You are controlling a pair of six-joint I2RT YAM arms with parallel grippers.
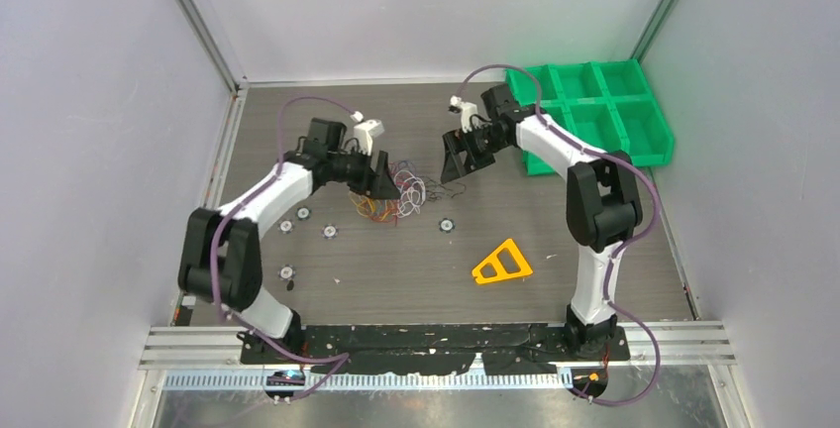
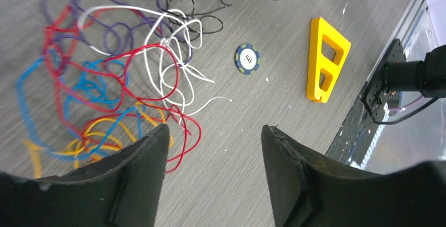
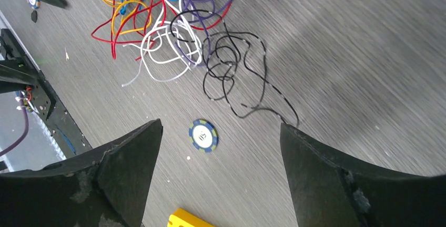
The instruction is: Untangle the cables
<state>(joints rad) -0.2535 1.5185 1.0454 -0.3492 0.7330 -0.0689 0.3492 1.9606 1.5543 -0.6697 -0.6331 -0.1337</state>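
Observation:
The cables (image 1: 401, 193) lie in a tangled heap mid-table: red, blue, yellow-orange, white, purple and black wires in loose loops. They show at the upper left of the left wrist view (image 2: 121, 74) and at the top of the right wrist view (image 3: 173, 22), where the black wire (image 3: 236, 69) trails to the right of the heap. My left gripper (image 1: 384, 182) is open and empty at the heap's left edge; its left fingertip (image 2: 158, 137) is over a red loop. My right gripper (image 1: 458, 160) is open and empty, just right of the heap.
A blue poker chip (image 1: 447, 223) lies near the heap and shows in both wrist views (image 2: 247, 59) (image 3: 203, 135). Several more chips (image 1: 329, 232) lie at the left. A yellow triangular piece (image 1: 501, 264) lies nearer the front. A green compartment tray (image 1: 594, 111) stands at the back right.

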